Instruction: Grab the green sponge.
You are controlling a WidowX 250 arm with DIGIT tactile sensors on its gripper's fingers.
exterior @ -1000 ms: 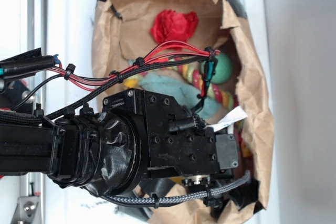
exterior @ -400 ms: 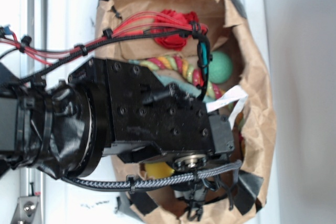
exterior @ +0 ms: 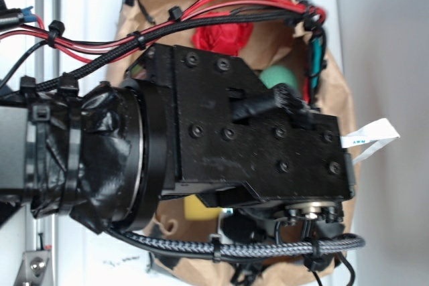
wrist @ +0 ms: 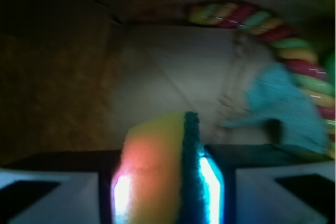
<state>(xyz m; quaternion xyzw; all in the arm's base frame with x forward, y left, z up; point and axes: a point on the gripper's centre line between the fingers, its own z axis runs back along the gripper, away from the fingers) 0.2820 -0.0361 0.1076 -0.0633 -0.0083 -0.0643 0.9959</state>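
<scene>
Brown paper bag (exterior: 332, 185) interior: green sponge (wrist: 163, 171) apparently pinched between narrowed gripper (wrist: 167, 192); soft foam could have slipped.

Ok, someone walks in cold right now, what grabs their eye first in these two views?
In the exterior view, the black arm fills the frame over the paper bag, hiding most of its contents. In the wrist view, the sponge stands low at centre between the gripper fingers, yellow foam left, green layer right. Beyond it, a striped rope curves above a teal rag.
</scene>
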